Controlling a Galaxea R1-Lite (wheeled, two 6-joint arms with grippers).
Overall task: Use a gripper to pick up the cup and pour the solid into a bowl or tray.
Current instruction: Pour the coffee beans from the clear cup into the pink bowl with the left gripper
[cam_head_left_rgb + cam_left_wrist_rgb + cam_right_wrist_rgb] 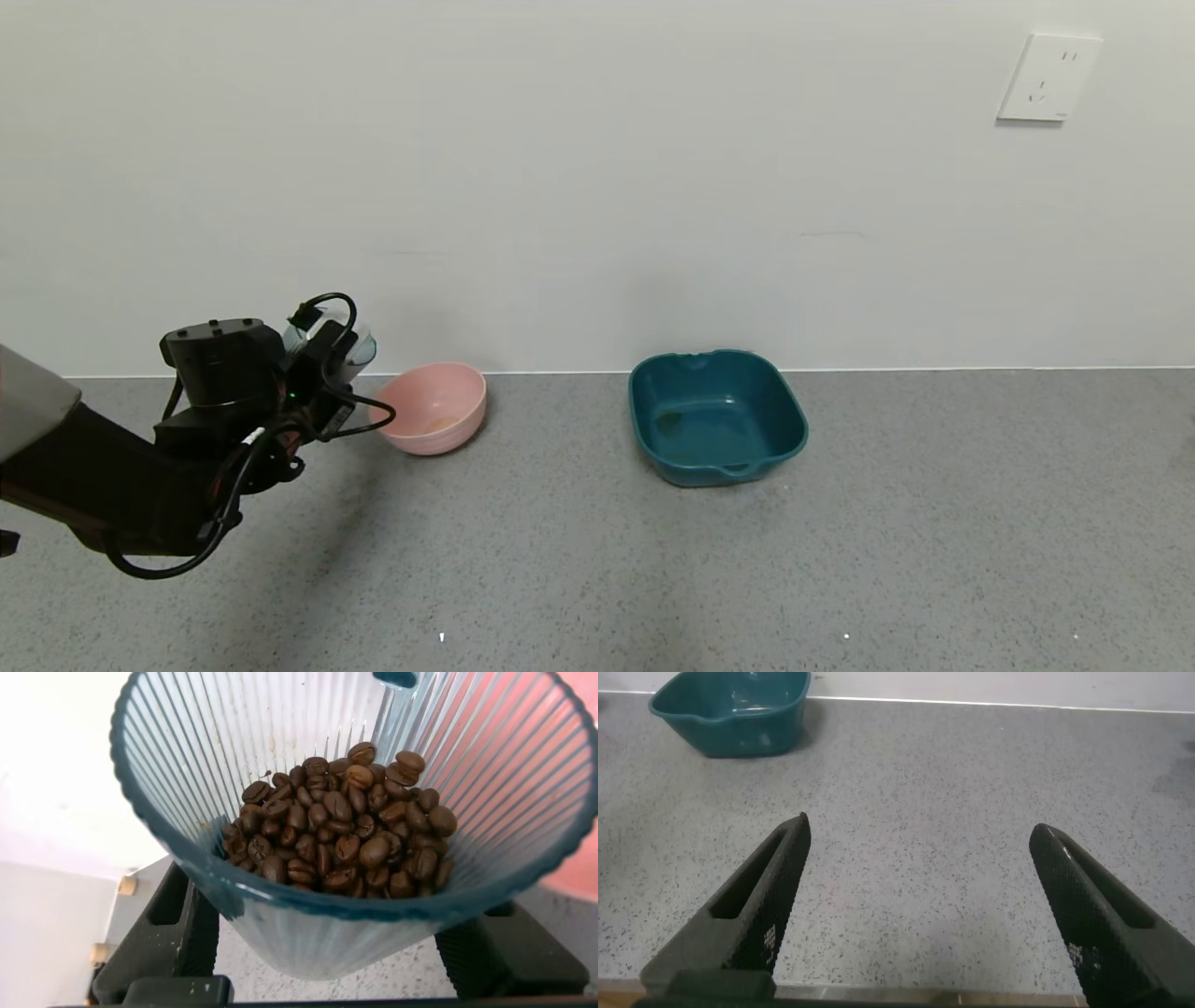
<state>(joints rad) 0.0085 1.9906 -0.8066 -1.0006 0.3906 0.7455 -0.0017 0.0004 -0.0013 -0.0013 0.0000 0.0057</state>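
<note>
One cup sits clamped in left gripper.

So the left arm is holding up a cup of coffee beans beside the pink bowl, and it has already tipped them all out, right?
Not quite. The left gripper does hold the cup up beside the pink bowl, but nothing is tipped out: the left wrist view shows the coffee beans piled inside the cup.
</note>
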